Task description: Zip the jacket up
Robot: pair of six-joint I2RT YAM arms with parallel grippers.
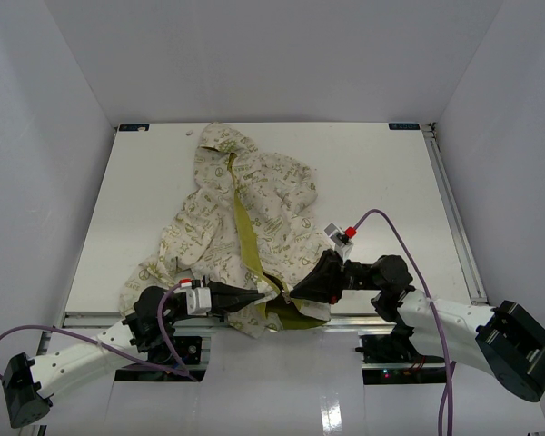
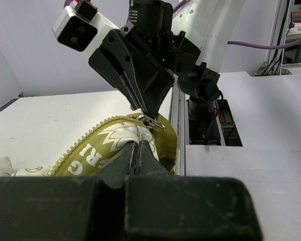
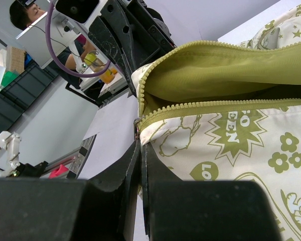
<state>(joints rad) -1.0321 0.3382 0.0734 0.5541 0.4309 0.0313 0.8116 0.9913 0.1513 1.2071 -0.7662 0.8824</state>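
The jacket (image 1: pixel 245 213) lies on the table, cream with olive prints, hood at the far end, its front open along an olive strip. Its bottom hem is at the near edge. My left gripper (image 1: pixel 257 298) is shut on the hem fabric beside the zipper's bottom end; in the left wrist view the closed fingertips (image 2: pixel 138 145) pinch the printed cloth (image 2: pixel 90 153). My right gripper (image 1: pixel 297 292) faces it from the right and is shut at the metal zipper slider (image 3: pixel 138 122), pinching the cloth beside its pull. Above it the zipper teeth (image 3: pixel 215 105) part and show olive lining (image 3: pixel 215 70).
The white table (image 1: pixel 372 182) ends in a metal rail (image 1: pixel 345 318) at the near edge, right under both grippers. The enclosure's white walls stand on three sides. A purple cable (image 1: pixel 395 232) loops over the right arm. The left arm's fingertips are close to the right fingertips.
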